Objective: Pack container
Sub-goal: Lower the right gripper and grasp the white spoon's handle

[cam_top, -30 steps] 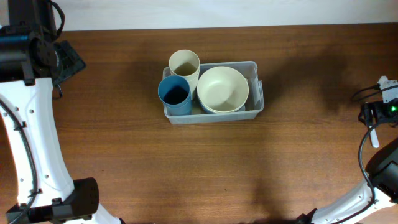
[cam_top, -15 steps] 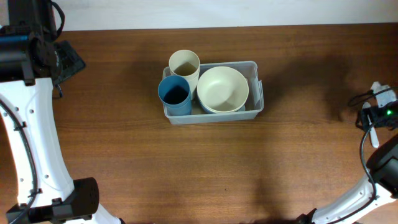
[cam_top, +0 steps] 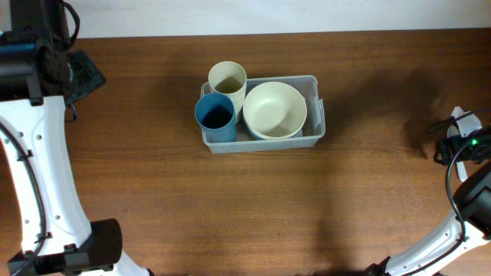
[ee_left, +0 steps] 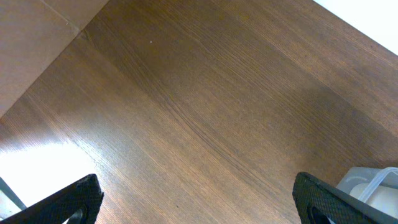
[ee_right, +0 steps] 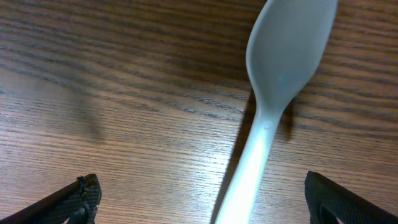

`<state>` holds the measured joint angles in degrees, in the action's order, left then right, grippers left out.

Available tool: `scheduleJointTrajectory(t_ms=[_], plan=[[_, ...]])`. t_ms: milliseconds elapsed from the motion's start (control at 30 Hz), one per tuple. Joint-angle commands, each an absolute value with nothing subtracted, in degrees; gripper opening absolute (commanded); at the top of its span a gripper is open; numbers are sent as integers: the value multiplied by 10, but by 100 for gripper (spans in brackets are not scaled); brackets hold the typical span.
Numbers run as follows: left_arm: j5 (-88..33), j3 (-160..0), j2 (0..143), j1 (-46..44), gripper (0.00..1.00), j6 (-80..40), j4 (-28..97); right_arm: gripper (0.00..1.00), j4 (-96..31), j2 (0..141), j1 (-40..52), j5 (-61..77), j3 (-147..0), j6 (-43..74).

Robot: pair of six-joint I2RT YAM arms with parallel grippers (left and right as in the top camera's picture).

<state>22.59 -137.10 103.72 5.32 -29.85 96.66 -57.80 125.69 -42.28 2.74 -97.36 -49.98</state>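
The clear plastic container (cam_top: 313,132) sits mid-table, holding a cream bowl (cam_top: 275,109) on its right and a blue cup (cam_top: 215,116) and a cream cup (cam_top: 227,79) at its left end. A white plastic spoon (ee_right: 280,74) lies flat on the wood by the table's right edge, its tip just showing in the overhead view (cam_top: 459,115). My right gripper (ee_right: 211,202) hovers open over it, the handle running between the two fingertips (ee_right: 81,196) without touching either. My left gripper (ee_left: 199,205) is open above bare wood at the far left, with the container's corner (ee_left: 373,186) at its right.
A pale wall strip runs along the table's far edge (cam_top: 268,15). The left arm's white links (cam_top: 38,169) stretch down the left side. A cable (cam_top: 449,192) loops by the right arm near the right edge.
The right wrist has shifted slightly left and toward the front over the spoon. The left arm and the container's contents have not moved.
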Motion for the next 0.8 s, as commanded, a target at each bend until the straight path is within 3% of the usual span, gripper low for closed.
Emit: scheduleJointTrajectory(t_ms=[0, 767], plan=[[234, -1367, 1026, 55, 100, -304, 967, 99, -578, 1271, -424, 23, -970, -506], [234, -1367, 1026, 55, 100, -304, 967, 99, -550, 1275, -429, 26, -965, -491]])
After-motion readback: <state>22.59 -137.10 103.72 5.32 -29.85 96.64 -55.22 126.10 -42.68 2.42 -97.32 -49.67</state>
